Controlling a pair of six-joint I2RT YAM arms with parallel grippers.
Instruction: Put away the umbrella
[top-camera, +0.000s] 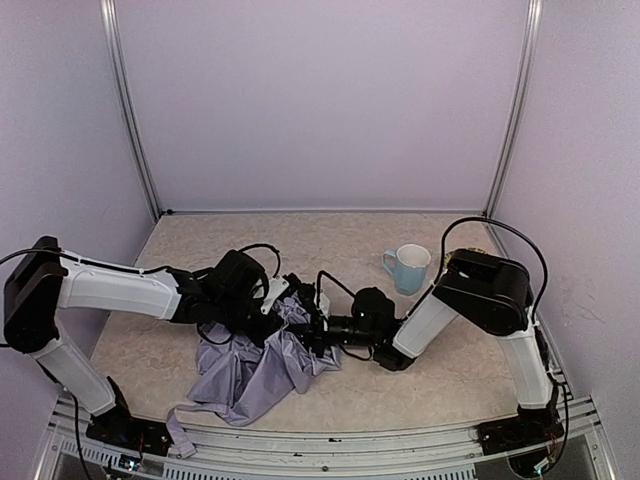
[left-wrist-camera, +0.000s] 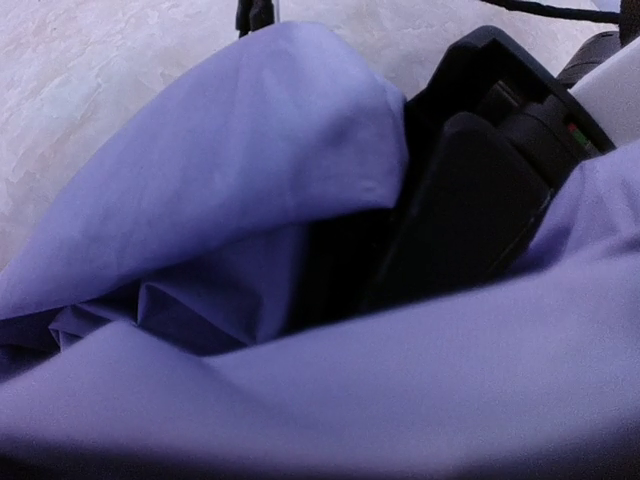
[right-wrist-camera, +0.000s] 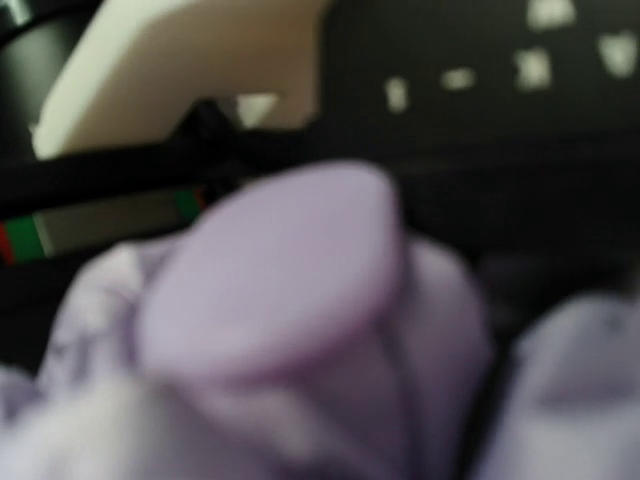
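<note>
A light blue mug (top-camera: 408, 268) stands on the table (top-camera: 200, 240) beside the right arm, well apart from the work. The umbrella (top-camera: 250, 372) lies crumpled at the near middle, its strap (top-camera: 178, 432) trailing toward the edge. The left gripper (top-camera: 287, 298) and right gripper (top-camera: 322, 326) meet at its far side, buried in fabric. The left's jaws are shut and the right's partly open; I cannot tell what they hold.

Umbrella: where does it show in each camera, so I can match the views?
Top external: umbrella crumpled, low and left of centre.
Left wrist: fills most of the frame.
Right wrist: blurred lavender folds, lower half.
Shared landmark: tabletop, top and left wrist only.
</note>
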